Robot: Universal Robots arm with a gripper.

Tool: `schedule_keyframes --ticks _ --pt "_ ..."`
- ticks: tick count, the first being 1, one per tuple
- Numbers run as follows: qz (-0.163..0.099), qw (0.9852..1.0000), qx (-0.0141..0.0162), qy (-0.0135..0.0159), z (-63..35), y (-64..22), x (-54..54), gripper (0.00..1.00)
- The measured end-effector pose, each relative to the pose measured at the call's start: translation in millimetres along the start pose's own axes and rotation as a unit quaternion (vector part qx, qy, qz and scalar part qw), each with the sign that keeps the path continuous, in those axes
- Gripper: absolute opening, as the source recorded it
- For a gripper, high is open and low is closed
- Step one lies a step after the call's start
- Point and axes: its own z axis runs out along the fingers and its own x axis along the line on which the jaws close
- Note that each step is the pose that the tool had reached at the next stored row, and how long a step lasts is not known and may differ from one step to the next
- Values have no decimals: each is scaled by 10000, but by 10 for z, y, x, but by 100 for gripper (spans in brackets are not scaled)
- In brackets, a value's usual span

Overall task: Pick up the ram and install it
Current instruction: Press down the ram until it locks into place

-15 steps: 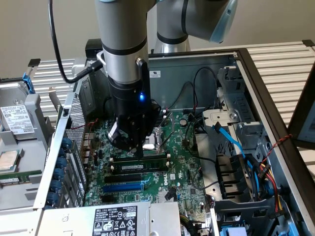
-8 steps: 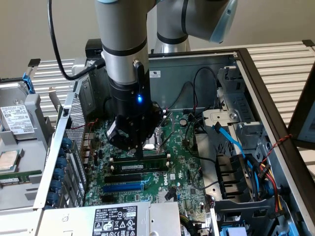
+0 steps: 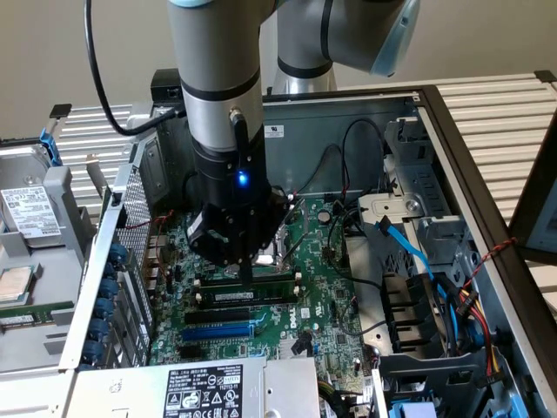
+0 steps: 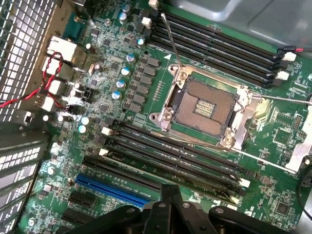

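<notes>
The ram lies in a black slot on the motherboard, directly under the claw. It looks seated or nearly so; whether the white end clips have latched is too small to tell, so the install seems close to finished, not surely done. The claw hangs low over the stick with a thin dark finger reaching down to about its top edge. I cannot tell how wide it stands or whether it grips or merely presses. In the wrist view the slots run just ahead of the claw, the blue slot nearer it, the CPU socket beyond.
</notes>
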Motion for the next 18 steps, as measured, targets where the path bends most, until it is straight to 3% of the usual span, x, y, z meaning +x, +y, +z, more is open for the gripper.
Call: schedule_keyframes --ticks 5,9,13,18 --pt "440 9990 13 1 8 0 0 11" --pt "795 9968 22 1 15 0 1 11" --pt "1147 9934 32 2 22 0 1 11" --pt "1577 9875 45 3 30 0 1 11"
